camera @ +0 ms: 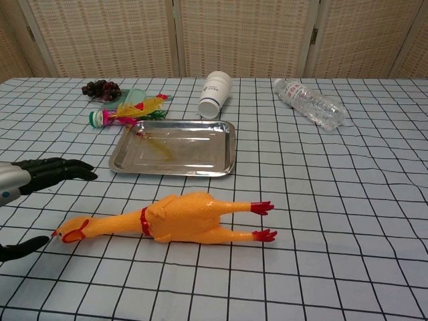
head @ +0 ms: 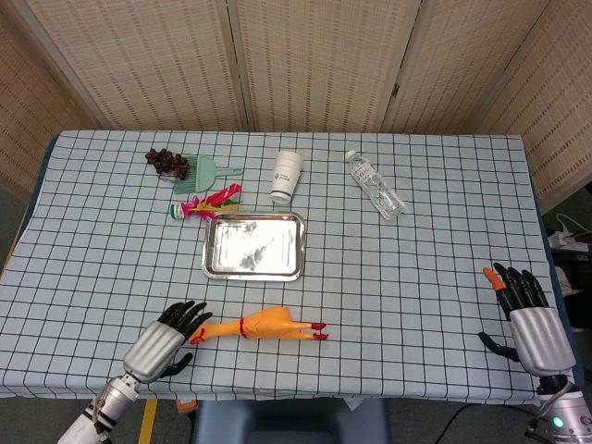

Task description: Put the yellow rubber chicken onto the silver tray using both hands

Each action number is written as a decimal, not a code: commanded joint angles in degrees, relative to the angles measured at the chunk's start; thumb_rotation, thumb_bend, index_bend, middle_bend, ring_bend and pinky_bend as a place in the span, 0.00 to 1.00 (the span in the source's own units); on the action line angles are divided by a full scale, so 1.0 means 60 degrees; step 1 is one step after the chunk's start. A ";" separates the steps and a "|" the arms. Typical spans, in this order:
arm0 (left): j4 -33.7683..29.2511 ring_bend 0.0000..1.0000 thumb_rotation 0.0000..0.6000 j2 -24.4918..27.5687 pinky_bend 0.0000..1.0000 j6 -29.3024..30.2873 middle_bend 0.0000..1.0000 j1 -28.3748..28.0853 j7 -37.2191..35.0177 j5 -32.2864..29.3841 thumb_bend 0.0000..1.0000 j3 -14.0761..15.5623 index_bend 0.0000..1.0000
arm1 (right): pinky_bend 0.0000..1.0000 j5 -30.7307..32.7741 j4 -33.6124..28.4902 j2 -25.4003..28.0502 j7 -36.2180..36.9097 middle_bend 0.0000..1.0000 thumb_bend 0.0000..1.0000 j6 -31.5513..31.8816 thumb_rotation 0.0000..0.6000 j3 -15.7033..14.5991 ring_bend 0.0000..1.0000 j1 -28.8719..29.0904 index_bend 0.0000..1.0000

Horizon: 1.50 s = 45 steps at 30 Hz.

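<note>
Table (head: 444, 231) has a pale blue-white cloth with a black grid all over it. The rubber chicken (head: 254, 326) is yellow-orange with a red beak, red collar and red feet. Tray (head: 253, 246) is shiny silver. Paper cup (head: 287, 176) is white with a small dark print on the side, and the bottle (head: 375, 196) is clear plastic with a white cap. There's a mint green dustpan (head: 205, 172), a bunch of dark purple-brown grapes (head: 166, 162), and a feather toy (head: 205, 203) in pink, yellow and green. Both hands have black fingers and silver-grey backs; the left hand (head: 168, 339) is all black at the tips, the right hand (head: 524, 316) has one orange fingertip. Behind it all are tan woven screens (head: 314, 60).
</note>
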 commanded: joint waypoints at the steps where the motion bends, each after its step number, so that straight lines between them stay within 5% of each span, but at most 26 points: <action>1: 0.0121 0.00 1.00 -0.0483 0.11 -0.0429 0.00 -0.0336 0.0440 -0.0439 0.38 -0.0226 0.12 | 0.00 -0.0001 -0.0015 0.0027 0.0029 0.00 0.12 -0.0038 1.00 -0.0020 0.00 0.0003 0.00; 20: 0.1276 0.00 1.00 -0.1787 0.12 -0.1098 0.00 -0.1054 0.1871 -0.2294 0.37 -0.0625 0.17 | 0.00 0.0082 -0.0004 0.0086 0.0094 0.00 0.12 -0.0097 1.00 0.0000 0.00 -0.0015 0.00; 26: 0.1718 0.01 1.00 -0.2146 0.13 -0.0972 0.03 -0.1210 0.1733 -0.2325 0.37 -0.0660 0.29 | 0.00 0.0155 0.0015 0.0040 0.0018 0.00 0.12 -0.0196 1.00 0.0012 0.00 0.0015 0.00; 35: 0.2567 0.16 1.00 -0.2769 0.20 -0.0174 0.28 -0.1283 0.1085 -0.1511 0.41 -0.0547 0.57 | 0.00 0.0278 0.0045 -0.0006 -0.0058 0.00 0.12 -0.0370 1.00 0.0022 0.00 0.0068 0.00; 45: 0.3131 0.37 1.00 -0.3272 0.39 0.0928 0.57 -0.1094 -0.0485 -0.0760 0.67 -0.0404 0.81 | 0.00 0.0152 -0.0008 -0.0019 -0.0098 0.00 0.12 -0.0359 1.00 -0.0049 0.00 0.0061 0.00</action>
